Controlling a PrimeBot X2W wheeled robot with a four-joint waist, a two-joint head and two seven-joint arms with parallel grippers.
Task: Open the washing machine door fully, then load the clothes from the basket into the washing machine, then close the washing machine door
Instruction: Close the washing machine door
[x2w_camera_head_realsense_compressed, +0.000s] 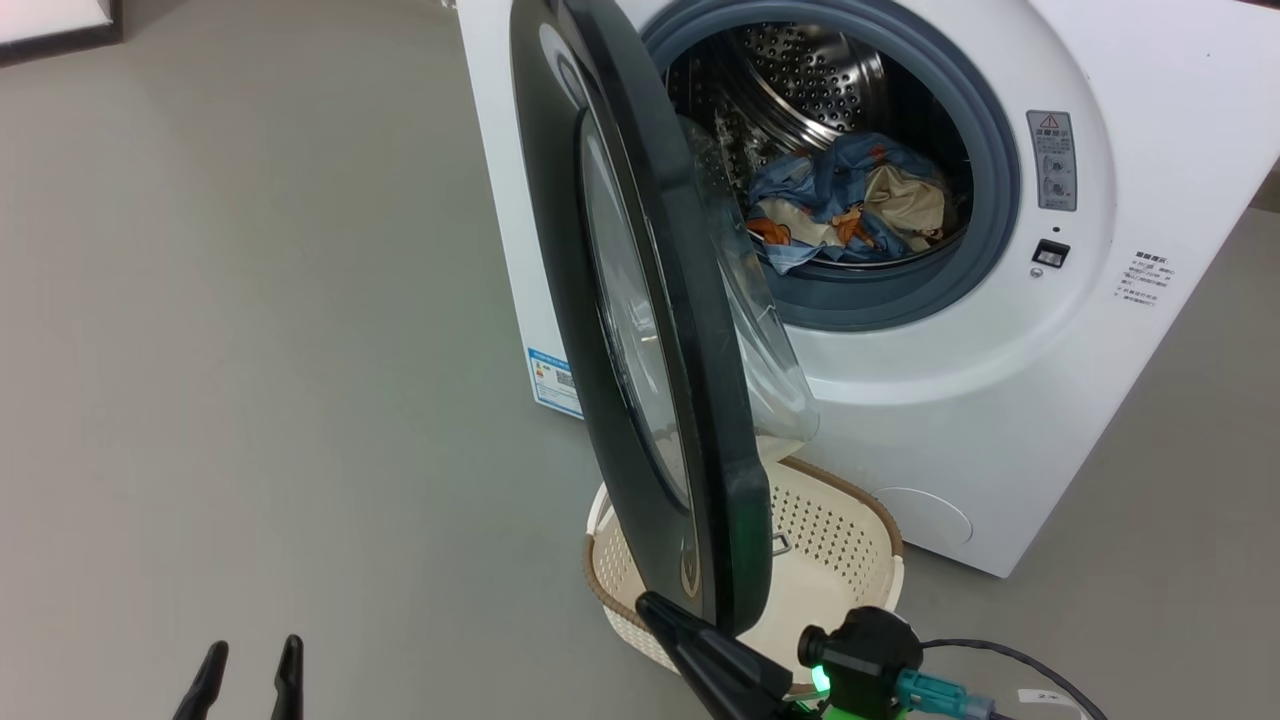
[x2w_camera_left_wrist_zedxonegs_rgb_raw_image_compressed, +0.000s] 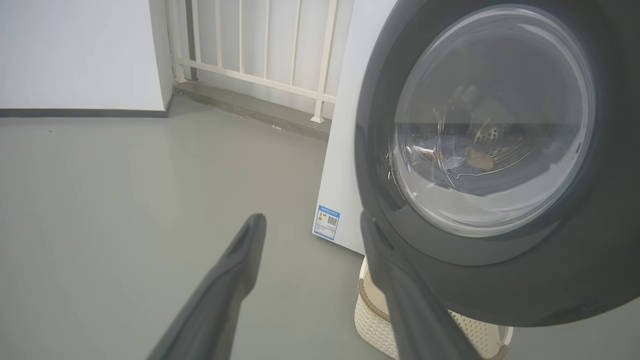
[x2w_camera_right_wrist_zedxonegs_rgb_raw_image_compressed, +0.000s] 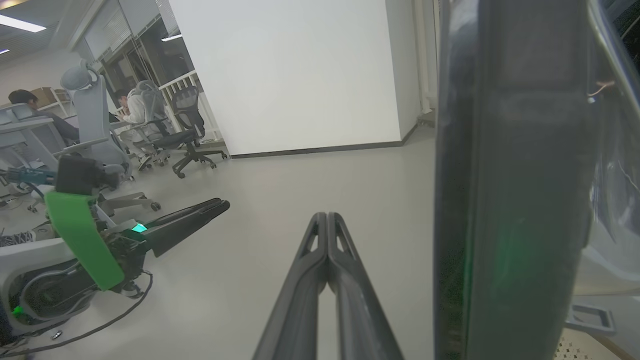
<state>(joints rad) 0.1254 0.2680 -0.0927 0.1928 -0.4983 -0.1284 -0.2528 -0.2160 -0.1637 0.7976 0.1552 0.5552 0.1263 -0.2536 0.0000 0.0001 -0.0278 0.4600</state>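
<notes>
The washer (x2w_camera_head_realsense_compressed: 1000, 420) stands on the grey floor (x2w_camera_head_realsense_compressed: 250, 350) with its door (x2w_camera_head_realsense_compressed: 555, 250) swung out roughly square to the front, so the head view catches it nearly edge-on, glass bowl facing the drum (x2w_camera_head_realsense_compressed: 800, 70). Under the door's lower rim sits the basket (x2w_camera_head_realsense_compressed: 830, 525), and as far as its inside shows past the door it holds nothing. The clothes (x2w_camera_head_realsense_compressed: 850, 205) lie heaped in the bottom of the drum, behind the grey seal. Loading looks finished, then, and the step in hand is the last one — shutting the door. The right end effector (x2w_camera_head_realsense_compressed: 650, 605) is pinched tight with nothing between its fingers. In the right wrist view it (x2w_camera_right_wrist_zedxonegs_rgb_raw_image_compressed: 326, 217) points up just beside the door's thick edge, on the outer-face side; whether it touches the rim I cannot tell. The left end effector (x2w_camera_head_realsense_compressed: 255, 655) hangs low over bare floor, well apart from the door, its fingers spread wide and empty (x2w_camera_left_wrist_zedxonegs_rgb_raw_image_compressed: 311, 220). The next move probably calls for the right fingers to press on the outer black rim near its free edge and push along the hinge's arc — steadily, until the latch catches, minding the basket below.
</notes>
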